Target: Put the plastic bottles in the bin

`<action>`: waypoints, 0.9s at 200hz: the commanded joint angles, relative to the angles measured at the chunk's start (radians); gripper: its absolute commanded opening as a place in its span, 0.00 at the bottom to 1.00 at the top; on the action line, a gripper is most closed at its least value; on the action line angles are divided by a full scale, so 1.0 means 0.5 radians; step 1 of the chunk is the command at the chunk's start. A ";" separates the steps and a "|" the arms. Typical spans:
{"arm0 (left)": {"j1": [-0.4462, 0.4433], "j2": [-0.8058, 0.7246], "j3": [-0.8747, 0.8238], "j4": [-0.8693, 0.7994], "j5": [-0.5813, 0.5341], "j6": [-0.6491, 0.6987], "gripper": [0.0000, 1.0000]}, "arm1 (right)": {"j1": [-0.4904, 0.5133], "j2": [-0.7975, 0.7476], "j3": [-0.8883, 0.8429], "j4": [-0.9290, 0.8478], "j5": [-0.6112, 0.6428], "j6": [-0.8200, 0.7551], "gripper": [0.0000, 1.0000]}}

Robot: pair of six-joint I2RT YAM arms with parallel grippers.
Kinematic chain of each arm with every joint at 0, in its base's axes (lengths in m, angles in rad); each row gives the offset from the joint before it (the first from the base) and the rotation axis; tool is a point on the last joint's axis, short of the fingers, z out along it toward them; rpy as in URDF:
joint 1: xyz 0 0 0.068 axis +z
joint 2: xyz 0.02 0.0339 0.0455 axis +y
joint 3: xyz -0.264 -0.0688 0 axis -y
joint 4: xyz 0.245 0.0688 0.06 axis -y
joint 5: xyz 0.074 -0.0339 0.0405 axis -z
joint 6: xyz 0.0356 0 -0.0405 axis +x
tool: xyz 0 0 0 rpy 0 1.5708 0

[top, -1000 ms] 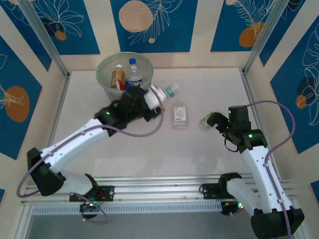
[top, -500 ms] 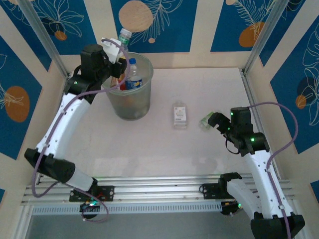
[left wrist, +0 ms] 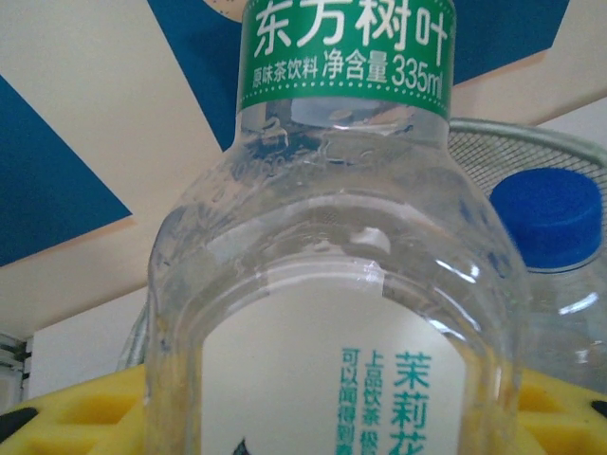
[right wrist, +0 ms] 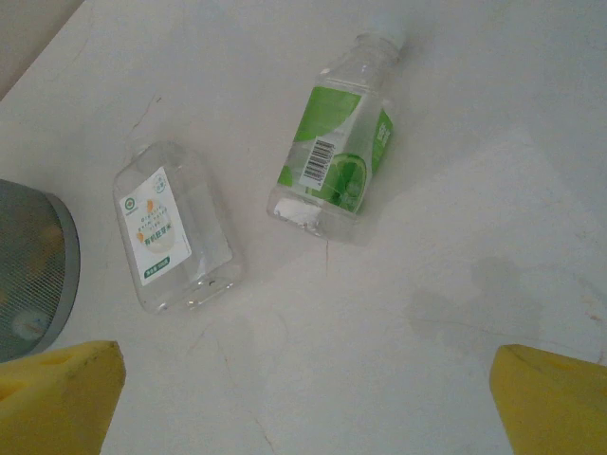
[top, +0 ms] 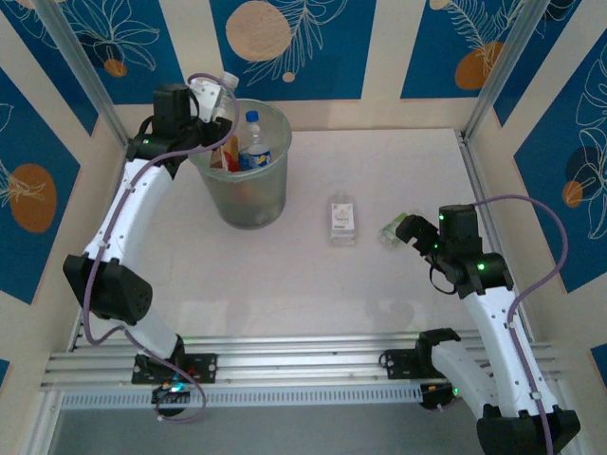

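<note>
Left tool (top: 203,99): clamped at roughly half spread on a clear green-banded bottle (left wrist: 332,284), yellow pads (left wrist: 66,417) pressed to either side of it. Held it raised over the far-left rim of the bin (top: 254,201). Had a blue-capped bottle (top: 252,142) and an orange-labelled bottle (top: 226,148) standing inside the bin just beside it. Right tool (top: 396,230): gaped as wide as could be, gripped nothing, hung above the tabletop (top: 285,275) well right of the bin. Faced a green-labelled bottle (right wrist: 337,152) and a white-labelled bottle (right wrist: 171,227), both lying flat, near each other but apart. Had the bin's grey wall at the left edge of its wrist view.
</note>
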 commanded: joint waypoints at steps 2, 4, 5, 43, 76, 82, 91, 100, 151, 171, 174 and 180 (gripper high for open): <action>0.053 0.058 0.054 -0.010 0.034 0.122 0.49 | -0.011 -0.015 0.032 -0.021 -0.030 -0.003 0.99; 0.053 0.059 0.054 -0.010 0.032 0.126 0.49 | -0.009 -0.015 0.033 -0.020 -0.031 -0.001 0.99; 0.055 0.062 0.052 -0.012 0.032 0.128 0.49 | -0.010 -0.016 0.032 -0.020 -0.030 -0.002 0.99; 0.057 0.095 0.018 -0.020 -0.019 0.199 0.53 | -0.010 -0.013 0.031 -0.005 -0.045 0.000 0.99; 0.057 0.107 -0.003 -0.014 -0.099 0.261 0.58 | -0.010 -0.014 0.034 -0.011 -0.045 -0.007 0.99; 0.059 0.107 -0.009 -0.015 -0.115 0.278 0.59 | -0.009 -0.016 0.034 -0.011 -0.043 -0.008 0.99; 0.057 0.104 -0.016 -0.017 -0.133 0.306 0.59 | -0.008 -0.015 0.034 -0.011 -0.042 -0.006 0.99; 0.057 0.101 -0.022 -0.017 -0.146 0.327 0.62 | -0.010 -0.016 0.034 -0.011 -0.040 -0.007 0.99; 0.059 0.089 -0.049 -0.033 -0.157 0.401 0.69 | -0.009 -0.015 0.031 0.002 -0.040 -0.005 0.99; 0.057 0.091 -0.056 -0.029 -0.122 0.354 0.71 | -0.011 -0.012 0.030 0.001 -0.044 -0.004 0.99; 0.059 0.091 -0.056 -0.029 -0.110 0.349 0.71 | -0.011 -0.014 0.030 0.001 -0.043 -0.003 0.99; 0.057 0.094 -0.057 -0.029 -0.095 0.340 0.72 | -0.011 -0.012 0.030 0.001 -0.046 -0.006 0.99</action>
